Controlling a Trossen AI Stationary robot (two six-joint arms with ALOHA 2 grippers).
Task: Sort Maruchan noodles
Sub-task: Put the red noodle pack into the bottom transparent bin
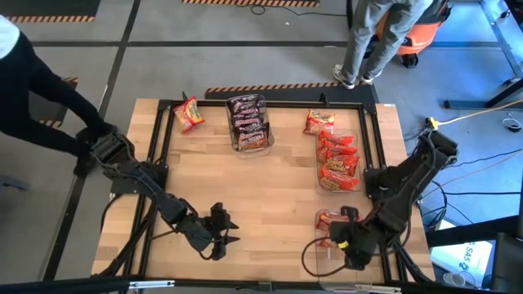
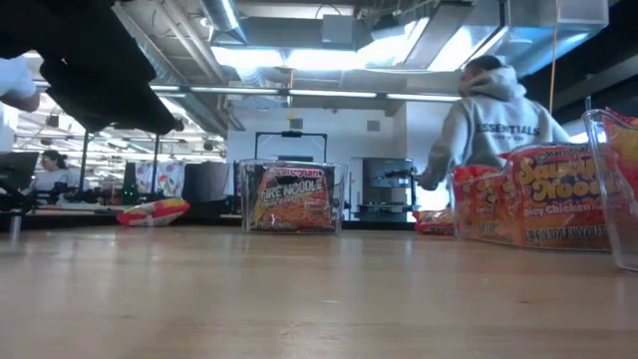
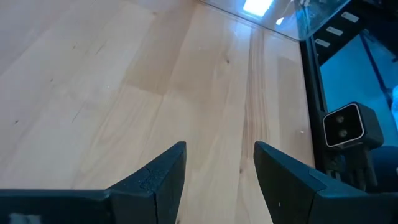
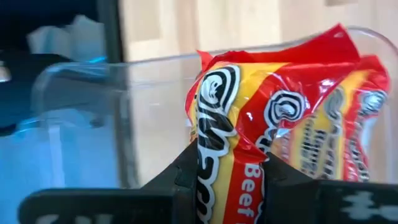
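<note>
Your right gripper is clenched on a yellow-and-red Maruchan beef packet, holding it inside the clear bin at the near right corner of the table — you look to be mid-placement. Next, release it low, then lift straight up so the bin wall isn't caught. Your left gripper waits with its jaws apart and nothing between them, over bare wood near the front edge. Two packets, a yellow one and a red one, lie unsorted at the far side.
</note>
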